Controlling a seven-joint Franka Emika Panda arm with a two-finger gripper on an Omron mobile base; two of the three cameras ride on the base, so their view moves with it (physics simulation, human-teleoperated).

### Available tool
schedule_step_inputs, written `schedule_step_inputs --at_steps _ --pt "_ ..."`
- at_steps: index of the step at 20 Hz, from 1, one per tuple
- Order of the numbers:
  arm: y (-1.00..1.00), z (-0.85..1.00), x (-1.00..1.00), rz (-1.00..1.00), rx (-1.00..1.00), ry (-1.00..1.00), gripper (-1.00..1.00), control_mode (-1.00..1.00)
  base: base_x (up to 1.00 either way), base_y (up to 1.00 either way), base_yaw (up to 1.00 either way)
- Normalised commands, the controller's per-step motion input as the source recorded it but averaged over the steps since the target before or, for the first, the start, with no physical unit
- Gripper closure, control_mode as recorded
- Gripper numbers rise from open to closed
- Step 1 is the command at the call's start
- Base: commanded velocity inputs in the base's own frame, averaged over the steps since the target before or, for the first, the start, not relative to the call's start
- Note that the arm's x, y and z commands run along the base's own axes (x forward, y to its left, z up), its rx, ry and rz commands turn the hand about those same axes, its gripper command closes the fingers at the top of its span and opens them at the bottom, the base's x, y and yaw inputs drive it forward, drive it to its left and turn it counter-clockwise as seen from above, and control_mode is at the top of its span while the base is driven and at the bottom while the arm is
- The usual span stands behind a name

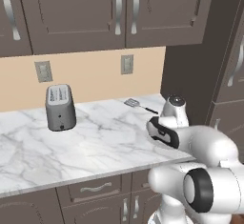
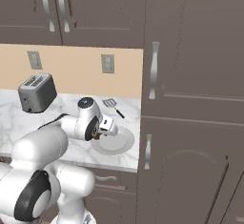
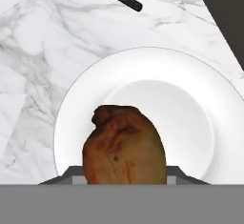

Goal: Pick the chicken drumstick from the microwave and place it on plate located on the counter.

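The browned chicken drumstick (image 3: 125,147) sits at the bottom of the hand view, held between my fingers and hiding their tips. It hangs over the near-left part of the round pale plate (image 3: 190,99). The right base view shows my gripper (image 2: 99,132) shut on the drumstick (image 2: 97,134), just above the left rim of the plate (image 2: 119,144) on the white marble counter (image 2: 66,106). The microwave is out of view.
A black-handled spatula (image 2: 113,106) lies behind the plate near the wall. A silver toaster (image 1: 60,107) stands at the back left of the counter. A tall dark cabinet (image 2: 190,123) rises right beside the plate.
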Motion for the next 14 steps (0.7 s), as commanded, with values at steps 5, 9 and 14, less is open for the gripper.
schedule_step_inputs --at_steps 5,9,14 --pt "-0.13 -0.37 0.00 0.00 0.00 0.01 1.00 -1.00 0.00 0.00 0.00" --pt "-0.19 -0.39 0.00 0.00 0.00 0.00 1.00 -1.00 0.00 0.00 0.00" --pt "-0.11 -0.24 0.04 0.00 0.00 0.01 1.00 -1.00 0.00 0.00 0.00"
